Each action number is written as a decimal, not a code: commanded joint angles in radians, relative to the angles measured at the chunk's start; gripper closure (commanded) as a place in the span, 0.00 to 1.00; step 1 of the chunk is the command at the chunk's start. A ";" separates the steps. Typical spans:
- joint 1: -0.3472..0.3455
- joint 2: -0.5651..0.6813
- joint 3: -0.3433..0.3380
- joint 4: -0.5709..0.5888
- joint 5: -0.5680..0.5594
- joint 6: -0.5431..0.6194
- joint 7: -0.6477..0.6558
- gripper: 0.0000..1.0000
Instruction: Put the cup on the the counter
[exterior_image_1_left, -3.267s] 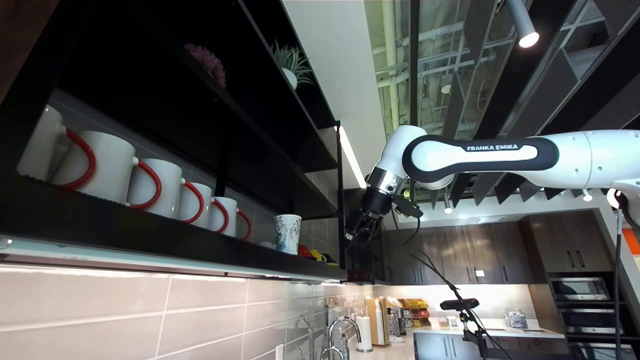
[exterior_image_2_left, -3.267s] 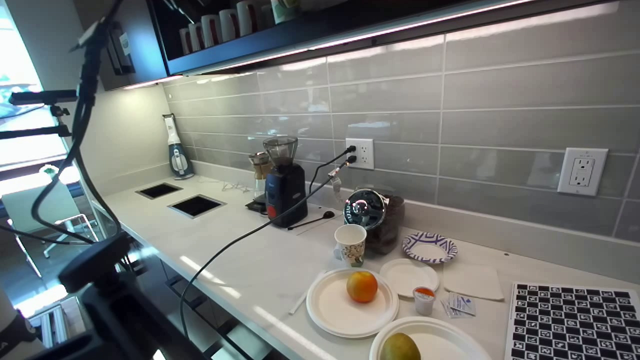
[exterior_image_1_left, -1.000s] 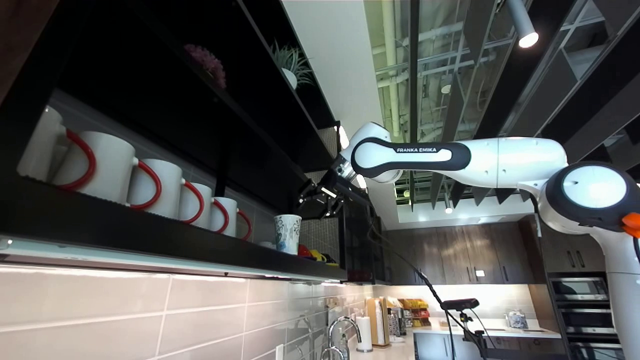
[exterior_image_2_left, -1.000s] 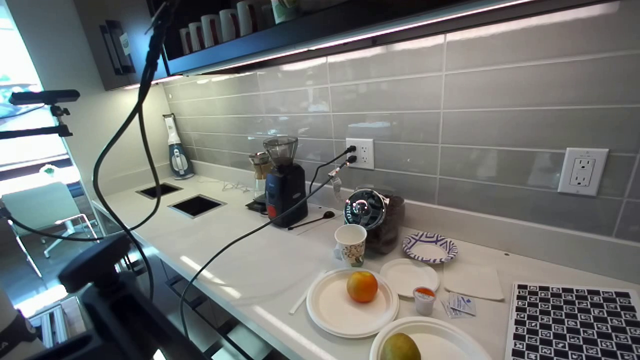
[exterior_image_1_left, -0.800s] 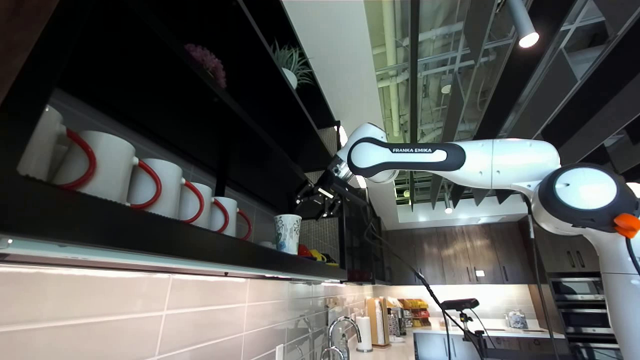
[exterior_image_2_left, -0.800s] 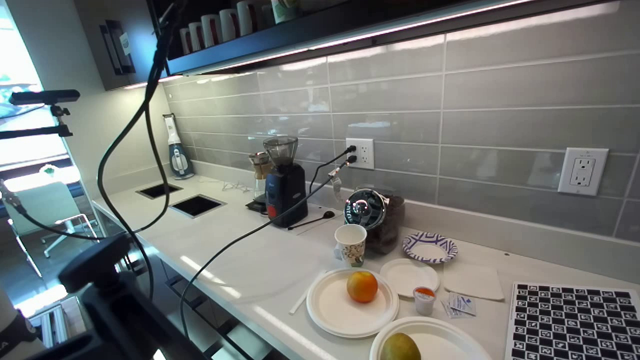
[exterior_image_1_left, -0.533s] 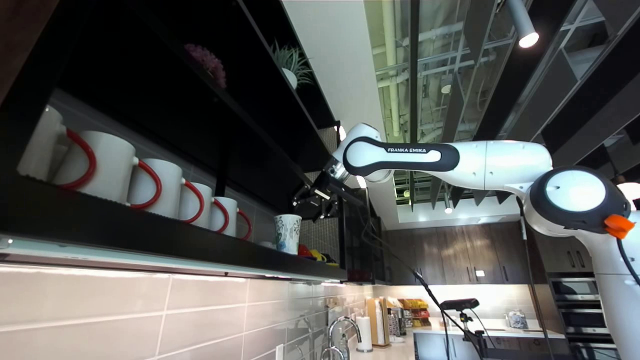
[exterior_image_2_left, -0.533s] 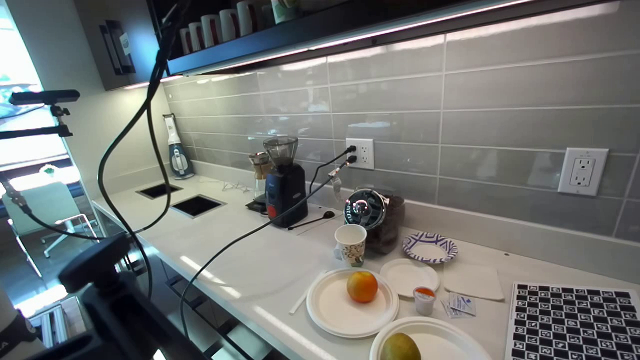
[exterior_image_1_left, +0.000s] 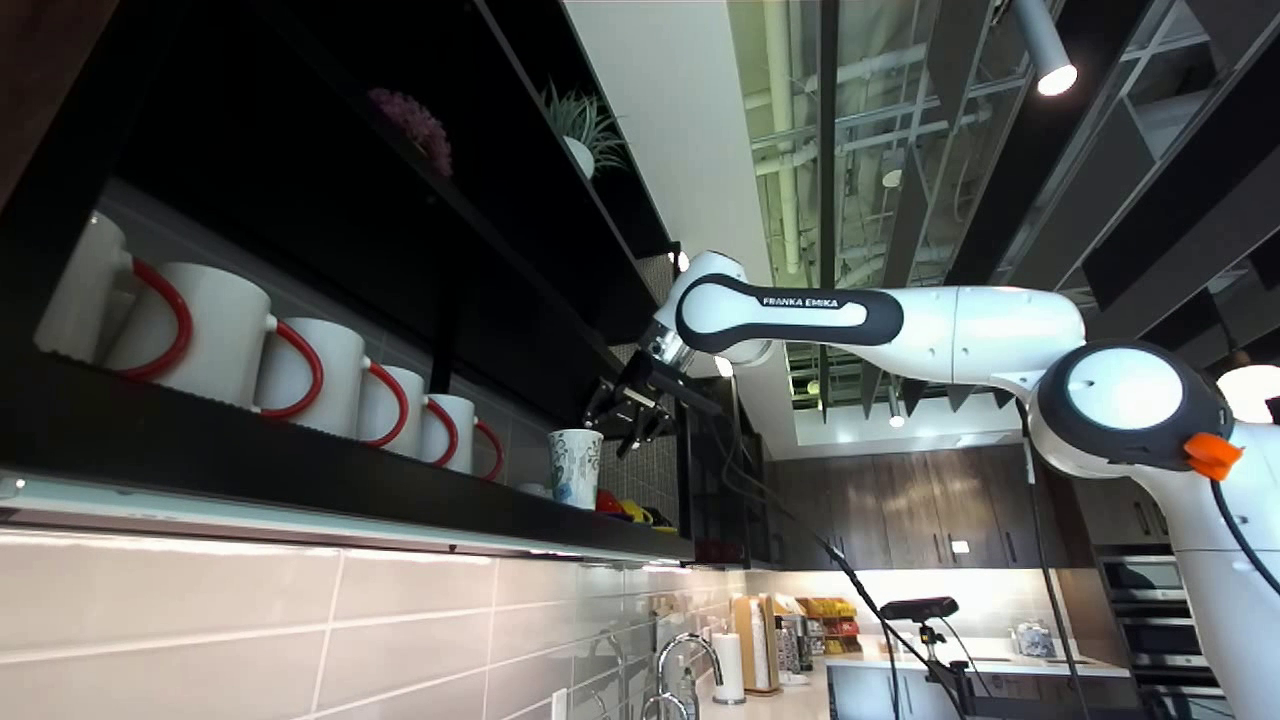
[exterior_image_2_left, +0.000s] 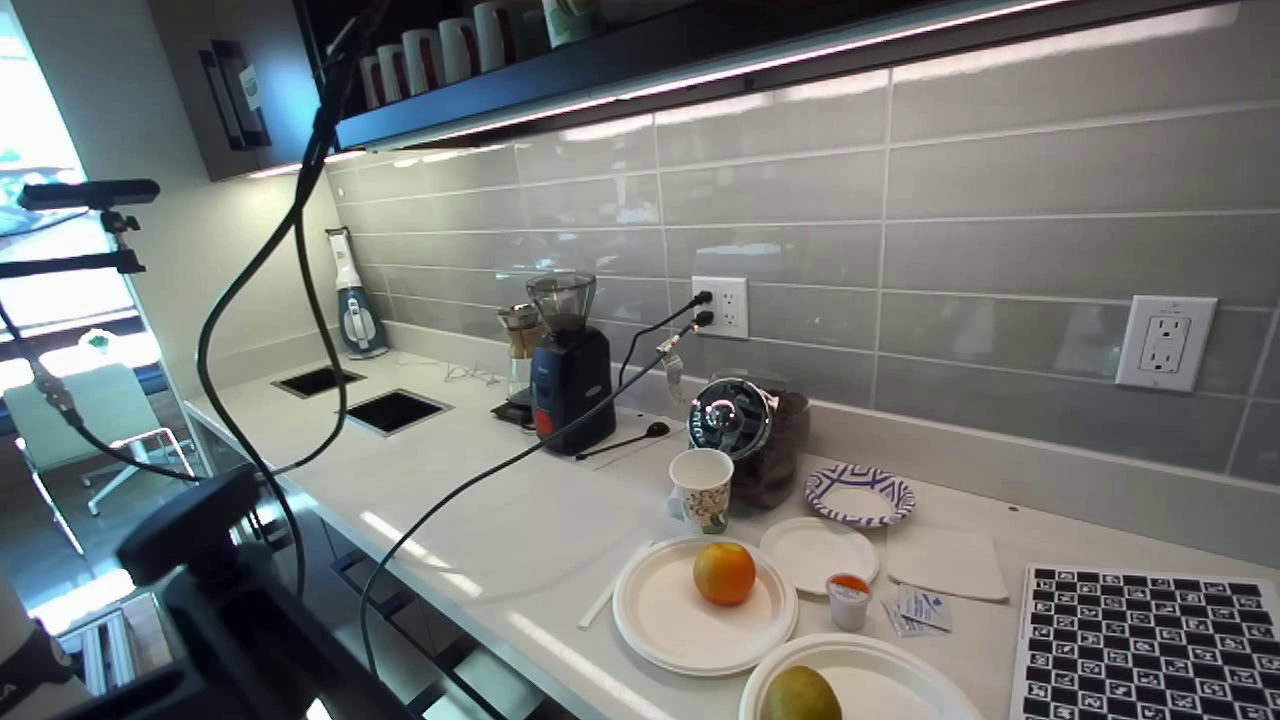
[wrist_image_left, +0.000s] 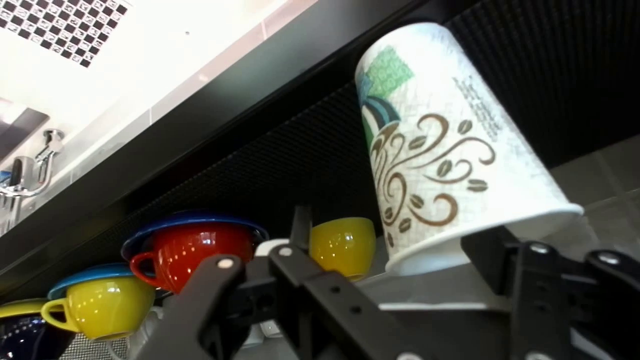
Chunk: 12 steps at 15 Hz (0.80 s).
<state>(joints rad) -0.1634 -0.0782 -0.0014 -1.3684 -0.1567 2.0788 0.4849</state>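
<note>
The cup (exterior_image_1_left: 575, 468) is a white paper cup without a handle, printed with brown swirls and a green patch. It stands upright on the black shelf (exterior_image_1_left: 420, 490); its lower part shows at the top of an exterior view (exterior_image_2_left: 571, 22). In the wrist view the cup (wrist_image_left: 435, 150) has its rim towards me. My gripper (exterior_image_1_left: 608, 434) is open and tilted down by the cup's rim. In the wrist view one finger of the gripper (wrist_image_left: 392, 230) overlaps the cup's mouth; whether it touches is unclear. The other finger is apart from it. The counter (exterior_image_2_left: 540, 545) is below the shelf.
White mugs with red handles (exterior_image_1_left: 310, 375) line the shelf. A yellow cup (wrist_image_left: 345, 245) and a red cup (wrist_image_left: 200, 252) stand near the paper cup. Another shelf hangs above. The counter holds a patterned paper cup (exterior_image_2_left: 703, 492), plates (exterior_image_2_left: 660, 635), a grinder (exterior_image_2_left: 572, 385) and a cable.
My gripper has moved from beyond the shelf's end to the cup, and over the last second a little further towards it and down. The cup has not moved.
</note>
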 joint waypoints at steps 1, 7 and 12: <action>0.001 0.027 -0.003 0.060 0.037 -0.059 -0.005 0.53; 0.000 0.017 -0.005 0.066 0.097 -0.098 -0.014 0.95; -0.002 -0.041 -0.007 0.005 0.113 -0.086 -0.025 0.99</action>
<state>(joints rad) -0.1643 -0.0812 -0.0020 -1.3381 -0.0669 2.0002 0.4797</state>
